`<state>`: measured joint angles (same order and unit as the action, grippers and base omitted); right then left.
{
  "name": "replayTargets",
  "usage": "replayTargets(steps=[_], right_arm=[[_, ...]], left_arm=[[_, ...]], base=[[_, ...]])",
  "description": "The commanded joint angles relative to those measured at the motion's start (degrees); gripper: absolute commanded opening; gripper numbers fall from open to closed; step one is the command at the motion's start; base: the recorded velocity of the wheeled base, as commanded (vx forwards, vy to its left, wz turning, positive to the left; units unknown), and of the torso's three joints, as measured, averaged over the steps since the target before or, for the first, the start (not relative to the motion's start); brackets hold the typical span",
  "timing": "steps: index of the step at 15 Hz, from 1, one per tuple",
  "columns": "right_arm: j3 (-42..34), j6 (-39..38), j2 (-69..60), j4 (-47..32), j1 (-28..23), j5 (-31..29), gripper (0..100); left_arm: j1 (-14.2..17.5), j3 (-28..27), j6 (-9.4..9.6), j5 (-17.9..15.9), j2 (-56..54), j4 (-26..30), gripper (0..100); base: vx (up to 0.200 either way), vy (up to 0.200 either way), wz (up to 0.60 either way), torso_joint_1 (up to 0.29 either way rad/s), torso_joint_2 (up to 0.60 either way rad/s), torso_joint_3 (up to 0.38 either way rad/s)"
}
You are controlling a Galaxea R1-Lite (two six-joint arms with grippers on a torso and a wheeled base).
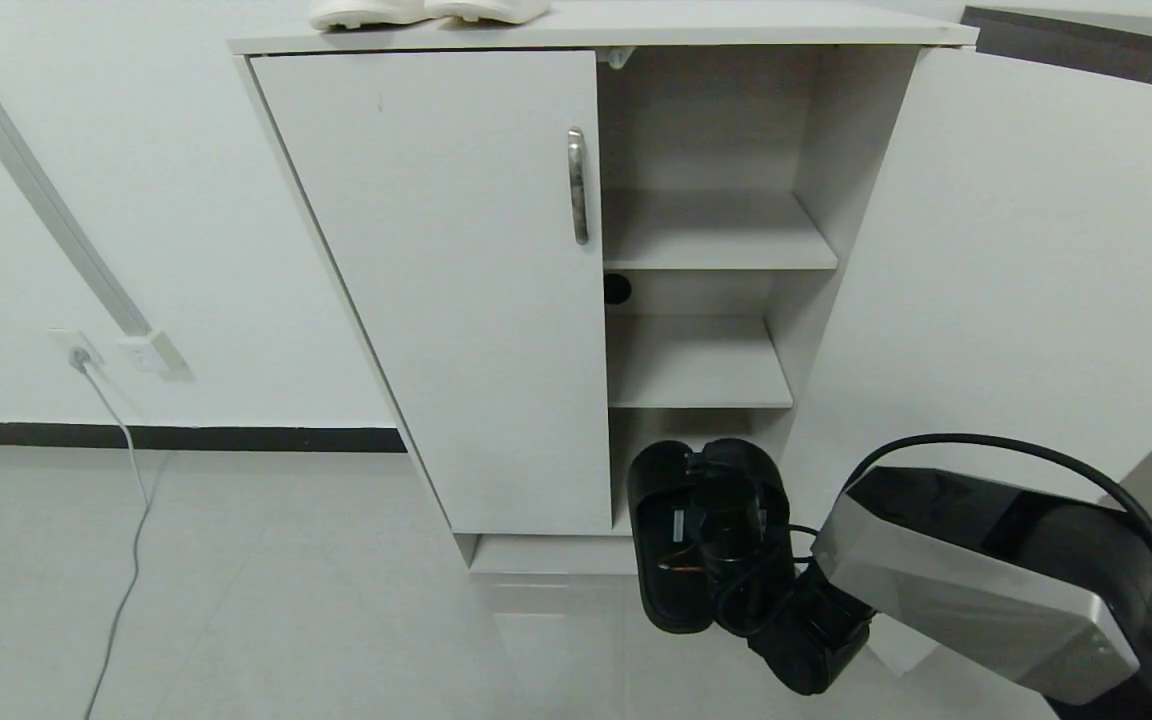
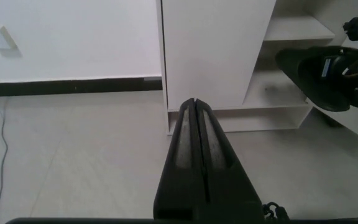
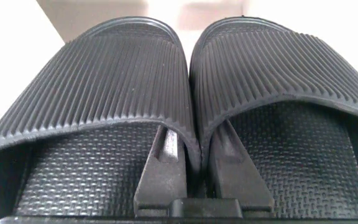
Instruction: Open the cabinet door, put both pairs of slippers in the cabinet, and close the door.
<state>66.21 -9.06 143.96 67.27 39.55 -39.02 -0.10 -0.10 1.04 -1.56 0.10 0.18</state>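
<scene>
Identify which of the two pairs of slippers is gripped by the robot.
The black pair, pinched by the right gripper low before the cabinet. The white pair lies on the cabinet's top.

So the cabinet (image 1: 696,30) stands on the floor (image 1: 286,600), back against the wall (image 1: 186,200). Its left door (image 1: 436,290) covers the left half, and the right door (image 1: 1016,270) is swung out to the right. Inside the right half, the upper shelf (image 1: 716,235) sits above the lower shelf (image 1: 696,365), and the bottom compartment (image 1: 656,425) is under both.

The first pair of slippers (image 1: 706,535) sits side by side in my right hand (image 3: 196,143). One finger is inside each, with their inner sides pinched between, just in front of that bottom compartment.

The second pair (image 1: 426,12) lies on top of the cabinet, toward its left end. My left hand (image 2: 194,124) hangs over the floor, out in front of the left door. The wall socket (image 1: 76,350) is well off to the left, with its cable (image 1: 131,500) dropping to the floor.
</scene>
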Motion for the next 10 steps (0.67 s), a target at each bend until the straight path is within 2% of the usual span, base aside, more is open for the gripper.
replayTargets(steps=[1,2,3,10], right_arm=[[-0.20,4.93,3.17,7.53,-0.26,-0.09,0],[-0.11,9.23,4.31,12.80,-0.35,-0.09,0],[-0.11,10.82,4.75,14.65,-0.43,-0.09,0],[0.15,11.25,4.58,16.49,-0.79,-0.09,0]], left_arm=[[0.01,0.01,0.02,-0.02,0.08,-0.01,0],[0.01,0.01,0.02,-0.02,0.08,-0.01,0],[0.01,0.01,0.02,-0.02,0.08,-0.01,0],[0.01,0.01,0.02,-0.02,0.08,-0.01,0]], base=[[0.000,0.000,0.00,0.000,0.00,0.000],[0.000,0.000,0.00,0.000,0.00,0.000],[0.000,0.000,0.00,0.000,0.00,0.000],[0.000,0.000,0.00,0.000,0.00,0.000]])
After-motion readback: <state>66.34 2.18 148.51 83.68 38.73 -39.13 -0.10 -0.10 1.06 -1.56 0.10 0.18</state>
